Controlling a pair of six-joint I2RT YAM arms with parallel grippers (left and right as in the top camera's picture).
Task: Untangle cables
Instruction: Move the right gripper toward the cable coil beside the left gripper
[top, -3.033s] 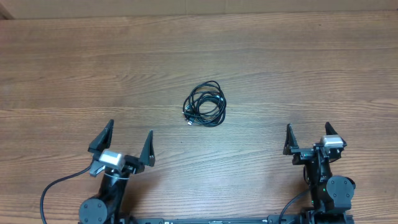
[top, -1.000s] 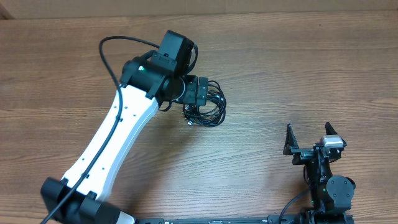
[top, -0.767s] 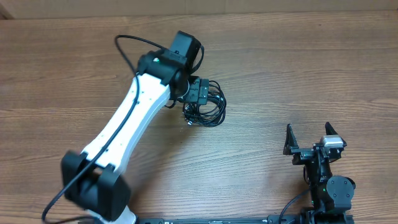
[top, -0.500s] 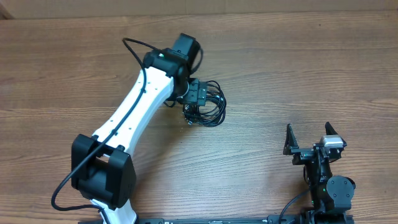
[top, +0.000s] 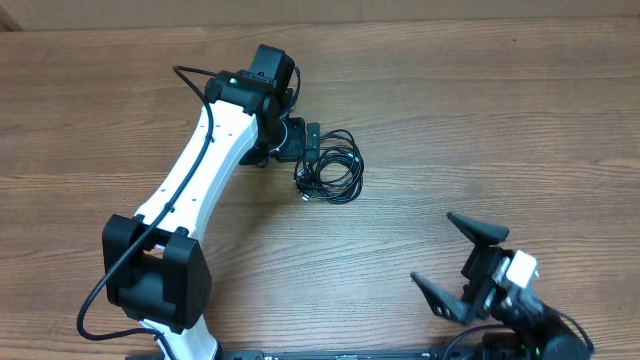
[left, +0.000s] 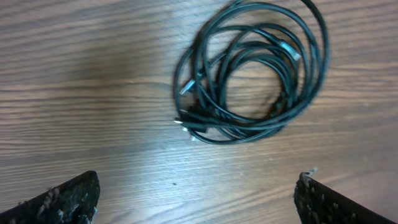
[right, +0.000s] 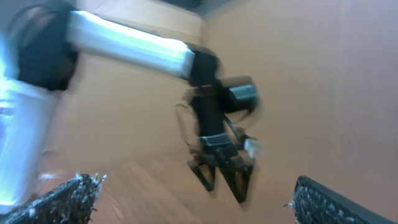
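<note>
The cables are lying in one round black bundle on the wooden table, near its middle. Small silver ends are poking out on one side of the bundle. The white left arm is reaching out over the table. The left claw is hanging just above the bundle's edge. It is standing wide open and holding nothing. In the left wrist view, the cables are sitting past the finger tips, not touching them. The right claw is moving at the near edge, well apart from the cables. It is wide open and holding nothing too. The right wrist view is looking very blurry.
</note>
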